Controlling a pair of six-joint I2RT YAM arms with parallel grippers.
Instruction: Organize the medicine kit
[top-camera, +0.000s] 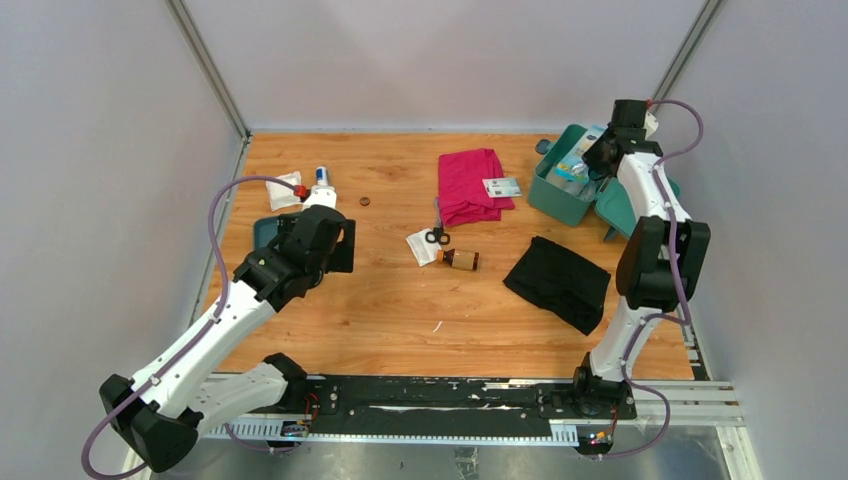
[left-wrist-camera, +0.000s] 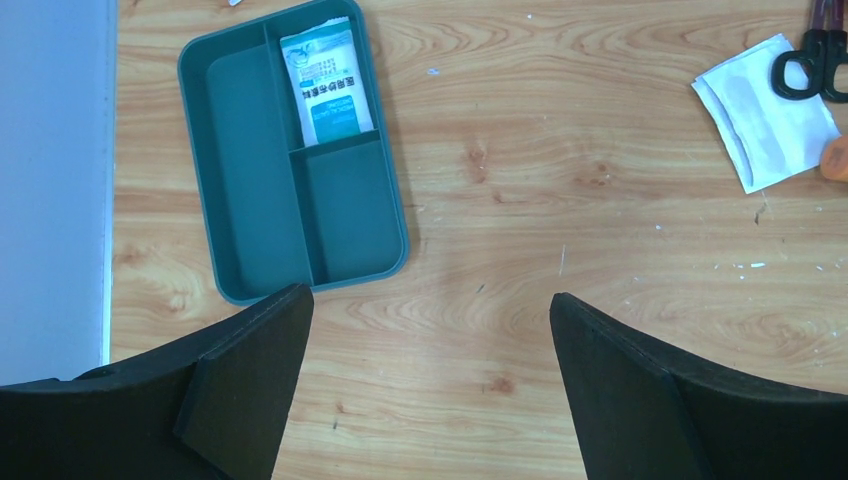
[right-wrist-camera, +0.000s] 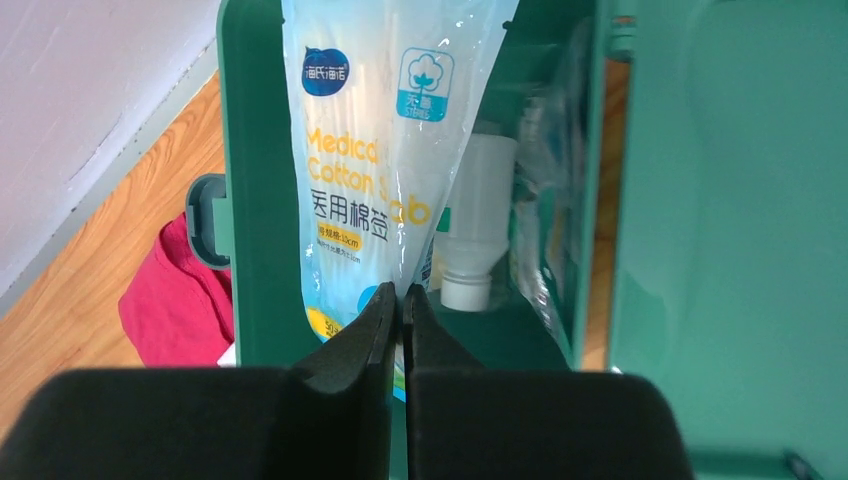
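Sorting is partly done: a sachet (left-wrist-camera: 325, 80) lies in the tray (left-wrist-camera: 240, 180), upper left. Scissors (top-camera: 438, 236), bottle (top-camera: 461, 259), red cloth (top-camera: 470, 185) and black cloth (top-camera: 558, 283) lie loose mid-frame. The right gripper (right-wrist-camera: 402, 300) pinches a clear, crinkled swab bag (right-wrist-camera: 380, 150), upright at the mouth of the green kit (top-camera: 560, 195), upper right. The left gripper (left-wrist-camera: 425, 298) hangs wide and empty.

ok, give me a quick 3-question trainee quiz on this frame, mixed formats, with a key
1. True or false: the left fingers are shut on the divided tray.
2. What do the right fingers pinch? A) scissors B) cotton swab bag C) black cloth
3. How many of the divided tray's compartments hold something?
Key: 1 false, they stand open and apart from it; 2 B; 3 one, holding a white packet.
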